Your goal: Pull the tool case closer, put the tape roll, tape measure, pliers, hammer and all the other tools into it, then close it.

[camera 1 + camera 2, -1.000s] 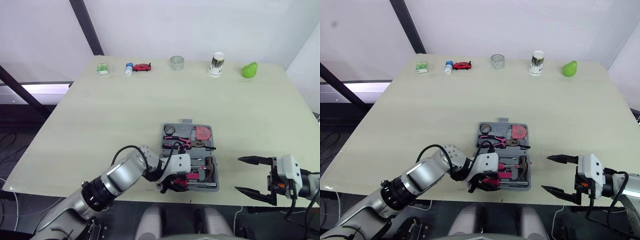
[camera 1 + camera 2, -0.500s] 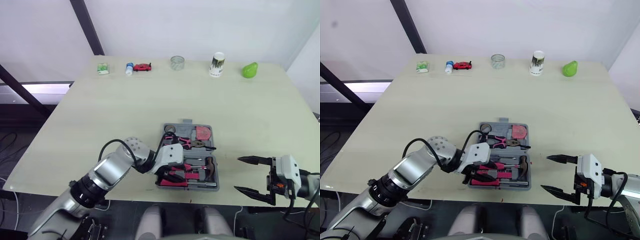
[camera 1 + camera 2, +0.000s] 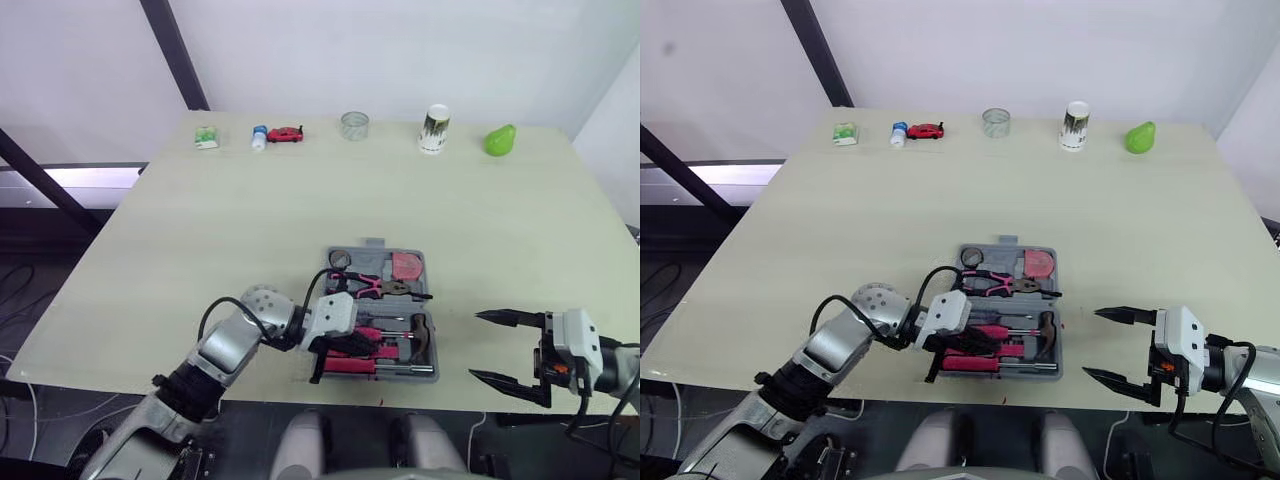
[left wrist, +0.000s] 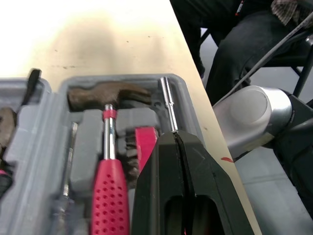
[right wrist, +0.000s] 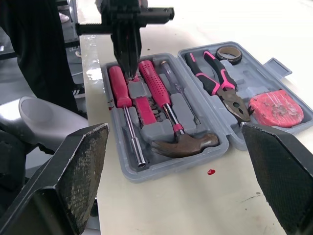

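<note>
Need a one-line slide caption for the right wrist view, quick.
Open tool case holding hammer, pliers, tape roll and tape measure; shut left gripper tip-down over the red-handled drivers.

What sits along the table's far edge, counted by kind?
Green packet: 1
Small bottle: 1
Toy car: 1
Clear cup or roll: 1
White cup: 1
Green fruit: 1
Total: 6

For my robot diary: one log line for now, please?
left gripper shut, above open tool case | right gripper open | hammer, pliers inside
</note>
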You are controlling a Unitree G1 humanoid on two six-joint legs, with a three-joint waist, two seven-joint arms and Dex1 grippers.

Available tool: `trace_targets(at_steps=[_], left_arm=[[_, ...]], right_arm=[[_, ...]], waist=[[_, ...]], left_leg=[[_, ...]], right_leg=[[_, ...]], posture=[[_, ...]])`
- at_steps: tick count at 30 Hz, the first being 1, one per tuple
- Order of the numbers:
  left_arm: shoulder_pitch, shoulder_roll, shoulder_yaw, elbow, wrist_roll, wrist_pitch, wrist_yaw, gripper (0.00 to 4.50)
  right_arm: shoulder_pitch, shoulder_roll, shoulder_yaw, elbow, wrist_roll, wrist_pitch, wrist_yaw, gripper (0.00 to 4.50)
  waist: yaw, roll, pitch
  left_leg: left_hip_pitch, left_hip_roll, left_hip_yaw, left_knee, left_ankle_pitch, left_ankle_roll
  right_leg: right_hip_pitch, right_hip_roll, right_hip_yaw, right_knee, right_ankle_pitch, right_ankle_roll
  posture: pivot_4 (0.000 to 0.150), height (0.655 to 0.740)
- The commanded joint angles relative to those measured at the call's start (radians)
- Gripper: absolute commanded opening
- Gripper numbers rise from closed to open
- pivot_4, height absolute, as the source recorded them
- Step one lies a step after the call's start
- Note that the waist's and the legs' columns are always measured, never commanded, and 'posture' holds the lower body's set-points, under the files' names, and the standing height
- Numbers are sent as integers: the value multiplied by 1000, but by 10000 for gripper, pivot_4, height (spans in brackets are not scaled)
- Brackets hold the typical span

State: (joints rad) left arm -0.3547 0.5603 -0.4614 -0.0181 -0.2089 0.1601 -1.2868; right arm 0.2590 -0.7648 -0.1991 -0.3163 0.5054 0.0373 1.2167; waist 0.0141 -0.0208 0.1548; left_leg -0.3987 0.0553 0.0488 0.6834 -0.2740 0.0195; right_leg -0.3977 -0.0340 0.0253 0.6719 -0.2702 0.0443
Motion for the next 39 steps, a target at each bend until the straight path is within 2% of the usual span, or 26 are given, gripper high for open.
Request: trace_targets(at_steps=[1, 4, 14, 24, 26, 31, 35, 39], left_arm=[[0, -15, 4, 34, -3, -64, -34, 202], [7, -33, 1, 66, -8, -72, -51, 202], [-30, -82, -52, 253, 114, -180, -59, 202], [20, -54, -84, 319, 172, -263, -70, 202], [26, -59, -68, 317, 162, -271, -56, 202], [12, -68, 57, 217, 13, -136, -35, 202], [10, -59, 184, 194, -50, -184, 4, 202], [25, -14, 268, 158, -89, -141, 15, 202]], right_arm=[[-6, 4, -2, -9, 4, -18, 3, 45000], [-5, 4, -2, -7, 3, -21, 1, 45000], [-4, 4, 3, 0, -10, -26, 0, 45000], [-20, 0, 6, -1, -21, -25, -3, 45000], [-33, 8, 11, 3, -17, -16, -11, 45000], [-81, 16, 61, 49, -57, 40, -60, 45000], [-153, 57, 105, 108, -83, 69, -117, 45000], [-200, 79, 134, 181, -126, 68, -150, 45000]], waist=[[0, 0, 0], [0, 0, 0], [0, 1, 0], [-2, 3, -3], [-3, 4, -5], [-2, 5, -5], [-3, 5, -5], [-3, 5, -5]], left_leg=[[0, 0, 0, 0, 0, 0], [0, 0, 0, 0, 0, 0], [0, 0, 0, 0, 0, 0], [2, 0, 0, 0, 0, 0], [2, 0, 0, 0, 0, 0], [2, 0, 0, 0, 0, 0], [2, 0, -1, 0, 0, 0], [1, 0, 0, 0, 0, 0]], right_leg=[[0, 0, 0, 0, 0, 0], [0, 0, 0, 0, 0, 0], [0, 0, 0, 0, 0, 0], [1, 0, 0, 0, 0, 0], [1, 0, 0, 0, 0, 0], [1, 0, 0, 1, 0, 0], [1, 0, 0, 1, 0, 0], [1, 0, 0, 1, 0, 0]], posture=[[1500, 7400], [1500, 7400], [1500, 7400], [1500, 7400], [1500, 7400], [1500, 7400], [1500, 7400], [1500, 7400]])
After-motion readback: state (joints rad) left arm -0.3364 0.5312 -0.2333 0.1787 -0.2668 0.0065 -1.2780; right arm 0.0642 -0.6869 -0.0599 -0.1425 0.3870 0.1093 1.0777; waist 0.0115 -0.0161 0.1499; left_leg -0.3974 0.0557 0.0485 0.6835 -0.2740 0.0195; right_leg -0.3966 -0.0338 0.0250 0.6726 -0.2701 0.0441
